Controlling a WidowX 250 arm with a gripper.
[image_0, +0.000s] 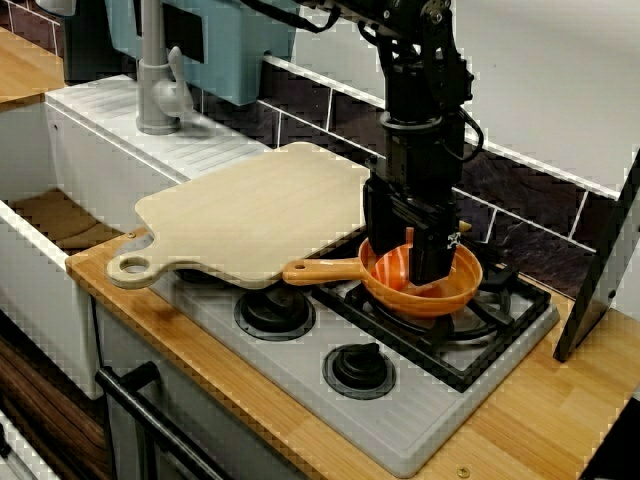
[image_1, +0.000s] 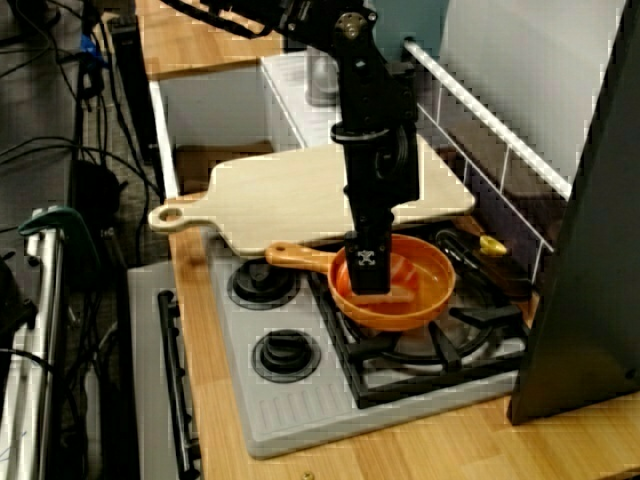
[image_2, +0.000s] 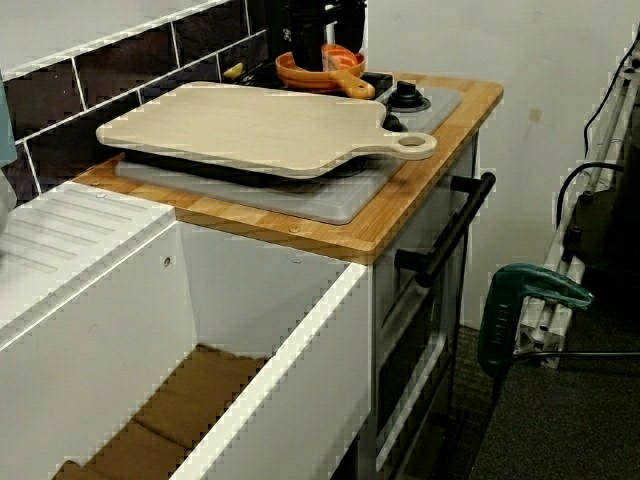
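Note:
In the view from the front-left, my gripper (image_0: 415, 270) reaches straight down into an orange pan (image_0: 455, 290) on the stove's rear right burner. An orange-and-white striped food piece (image_0: 393, 266) stands tilted in the pan, and the fingers appear closed on it. The view from the front-right shows the gripper (image_1: 375, 285) low inside the pan (image_1: 430, 275), with a pale piece (image_1: 402, 292) beside it. In the view from across the sink, the striped piece (image_2: 340, 55) pokes above the pan rim (image_2: 300, 72). The pan's handle (image_0: 320, 270) points left toward the board.
A wooden cutting board (image_0: 260, 210) covers the stove's left side, its handle hanging over the edge. Two black control knobs sit at the front. A grey tap (image_0: 155, 90) and white sink (image_0: 60, 220) stand at left. A dark panel (image_0: 600, 270) leans at right.

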